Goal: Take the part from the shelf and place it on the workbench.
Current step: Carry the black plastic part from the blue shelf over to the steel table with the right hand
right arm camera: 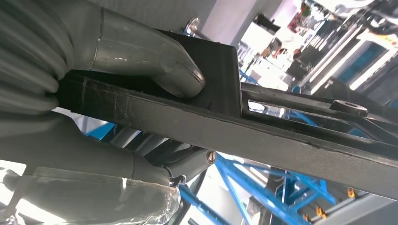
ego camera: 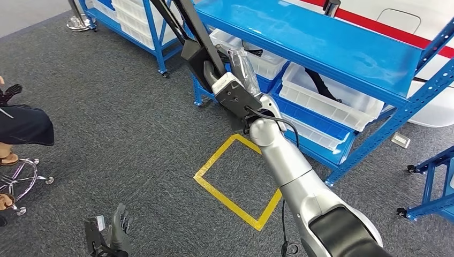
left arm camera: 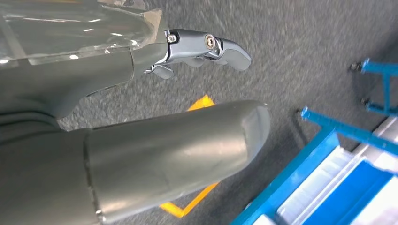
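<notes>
In the head view my right arm reaches forward beside the blue shelf (ego camera: pixel 321 37). My right hand (ego camera: pixel 210 68) grips a long black part (ego camera: pixel 187 16) made of flat bars, which runs up and away past the top edge. In the right wrist view the thumb (right arm camera: pixel 141 56) presses on the part's (right arm camera: pixel 263 136) flat bar and the fingers (right arm camera: pixel 187 164) wrap beneath it. My left hand (ego camera: pixel 115 233) hangs low over the carpet, fingers apart and holding nothing; its thumb (left arm camera: pixel 178 145) and fingers (left arm camera: pixel 206 47) look down at the floor.
White bins (ego camera: pixel 332 101) sit on the shelf's lower levels. A yellow taped square (ego camera: pixel 235 182) marks the grey carpet below my arm. A person (ego camera: pixel 21 126) sits on a wheeled stool (ego camera: pixel 21 182) at the left. Another blue frame (ego camera: pixel 433 187) stands at the right.
</notes>
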### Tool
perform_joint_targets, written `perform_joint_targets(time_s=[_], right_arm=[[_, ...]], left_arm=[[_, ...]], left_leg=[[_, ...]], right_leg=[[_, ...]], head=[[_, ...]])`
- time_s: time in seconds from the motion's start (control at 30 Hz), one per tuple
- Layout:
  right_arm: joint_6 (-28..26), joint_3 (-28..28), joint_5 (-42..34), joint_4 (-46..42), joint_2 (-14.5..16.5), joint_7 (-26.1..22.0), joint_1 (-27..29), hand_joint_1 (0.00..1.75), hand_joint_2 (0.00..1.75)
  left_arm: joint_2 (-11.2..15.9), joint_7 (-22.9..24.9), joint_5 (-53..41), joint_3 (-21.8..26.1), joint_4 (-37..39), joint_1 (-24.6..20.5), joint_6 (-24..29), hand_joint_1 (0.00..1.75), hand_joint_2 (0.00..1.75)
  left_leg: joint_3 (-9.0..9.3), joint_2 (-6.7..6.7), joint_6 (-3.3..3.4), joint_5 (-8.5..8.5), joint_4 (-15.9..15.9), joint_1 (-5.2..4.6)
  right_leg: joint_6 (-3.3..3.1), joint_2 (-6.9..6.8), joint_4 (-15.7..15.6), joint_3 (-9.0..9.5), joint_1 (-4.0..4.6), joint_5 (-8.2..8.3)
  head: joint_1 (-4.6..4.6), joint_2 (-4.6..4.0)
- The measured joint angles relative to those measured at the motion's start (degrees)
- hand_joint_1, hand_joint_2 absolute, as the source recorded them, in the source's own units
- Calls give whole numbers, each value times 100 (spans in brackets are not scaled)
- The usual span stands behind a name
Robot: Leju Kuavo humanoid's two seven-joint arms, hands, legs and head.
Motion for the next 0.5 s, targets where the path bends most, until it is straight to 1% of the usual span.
perform_joint_targets(time_s=[0.03, 0.07, 0.1, 0.13, 0.17, 0.2, 0.23, 0.27, 0.3, 0.33, 0.37, 0.4, 0.43, 0.47, 0.5], right_arm=[[-1, -5, 2, -27, -14, -11, 35, 175, 175], [-4, -11, 13, -61, -29, -22, 61, 175, 175], [-11, -16, 37, -103, -43, -34, 78, 175, 175], [-30, -22, 70, -144, -61, -44, 95, 175, 175], [-61, -27, 109, -180, -80, -53, 117, 175, 175], [-111, -37, 148, -220, -98, -66, 148, 175, 175], [-183, -54, 178, -264, -115, -87, 196, 175, 175], [-268, -79, 200, -317, -126, -116, 259, 175, 175], [-365, -113, 213, -381, -139, -157, 328, 175, 175], [-479, -161, 228, -462, -158, -207, 421, 175, 175], [-592, -216, 246, -547, -183, -256, 537, 175, 175], [-718, -281, 272, -646, -218, -307, 677, 175, 175], [-841, -350, 301, -751, -255, -356, 854, 175, 175], [-953, -421, 323, -865, -292, -402, 1054, 175, 175], [-1063, -500, 333, -996, -328, -454, 1270, 175, 175]], left_arm=[[1, 0, -1, -2, -1, -7, 11, 0, 0], [0, 0, -4, -5, -1, -16, 23, 0, 0], [-2, -1, -10, -11, -1, -26, 44, 0, 0], [-3, -2, -25, -20, -1, -34, 83, 0, 0], [-4, -5, -43, -29, 0, -39, 139, 0, 0], [-3, -9, -62, -37, -1, -41, 214, 0, 0], [9, -15, -82, -43, -1, -44, 303, 0, 0], [21, -22, -93, -47, -2, -49, 390, 0, 0], [36, -29, -103, -52, -5, -60, 471, 0, 0], [52, -37, -109, -63, -9, -76, 540, 0, 0], [61, -43, -110, -78, -15, -93, 588, 0, 0], [70, -50, -112, -93, -26, -106, 628, 0, 0], [82, -56, -111, -108, -38, -115, 656, 0, 0], [96, -60, -111, -120, -51, -119, 674, 0, 0], [113, -63, -112, -131, -69, -121, 693, 0, 0]], left_leg=[[-1, -62, -2, 7, 1, -6], [-5, -118, -13, 17, 2, -10], [-16, -171, -30, 28, 4, -17], [-30, -212, -54, 44, 5, -19], [-43, -249, -83, 62, 0, -14], [-54, -290, -117, 83, -13, -9], [-64, -301, -147, 96, -24, 0], [-86, -237, -175, 65, 4, -3], [-132, -136, -199, -12, 97, -10], [-236, 2, -218, -168, 333, -12], [-389, 132, -241, -370, 691, -12], [-569, 195, -265, -563, 1104, 1], [-724, 232, -291, -702, 1463, 20], [-784, 253, -314, -731, 1625, 42], [-724, 275, -336, -658, 1551, 68]], right_leg=[[29, 45, -378, 178, -1, 167], [39, 137, -809, 377, -1, 320], [32, 211, -1159, 547, 3, 440], [12, 266, -1374, 647, 8, 507], [-17, 283, -1450, 683, 22, 524], [-45, 239, -1457, 699, 36, 545], [-83, 195, -1479, 708, 11, 570], [-127, 147, -1509, 727, -12, 597], [-169, 99, -1540, 745, -43, 622], [-201, 46, -1566, 756, -72, 640], [-216, -10, -1573, 762, -66, 644], [-219, -72, -1572, 762, -63, 643], [-219, -139, -1572, 762, -60, 642], [-218, -201, -1570, 761, -61, 641], [-214, -257, -1569, 761, -65, 639]], head=[[0, 0], [1, 0], [-1, 0], [-2, 0], [-3, 1], [-3, 1], [-3, 1], [-5, 1], [-15, 1], [-25, 1], [-33, 0], [-40, 1], [-42, 1], [-43, 0], [-45, 0]])
